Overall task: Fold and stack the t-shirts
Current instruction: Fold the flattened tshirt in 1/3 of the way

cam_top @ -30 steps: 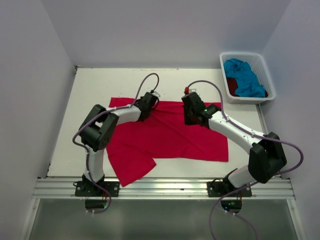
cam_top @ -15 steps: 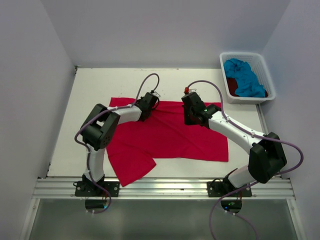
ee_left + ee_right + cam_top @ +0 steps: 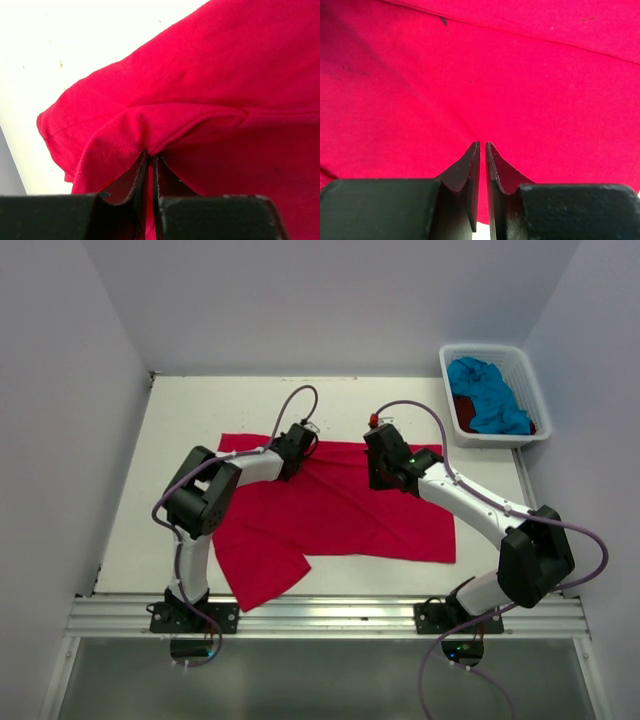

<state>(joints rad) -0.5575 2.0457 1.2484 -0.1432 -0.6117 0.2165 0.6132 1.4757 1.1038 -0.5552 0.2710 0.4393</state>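
The bright red-pink t-shirt [image 3: 340, 510] lies spread on the white table [image 3: 200, 410], with a flap folded out at its front left. My left gripper [image 3: 306, 446] is at the shirt's far edge and is shut on a raised fold of it [image 3: 150, 152]. My right gripper [image 3: 380, 470] is at the far edge further right, its jaws nearly together and empty above the red-pink cloth [image 3: 482, 145]. The turquoise t-shirt [image 3: 490, 395] and the dark red t-shirt [image 3: 462, 412] lie bunched in the white basket [image 3: 480, 348].
The basket stands at the table's far right corner. Grey walls close the table in on the left, back and right. A metal rail [image 3: 330, 615] runs along the near edge by the arm bases.
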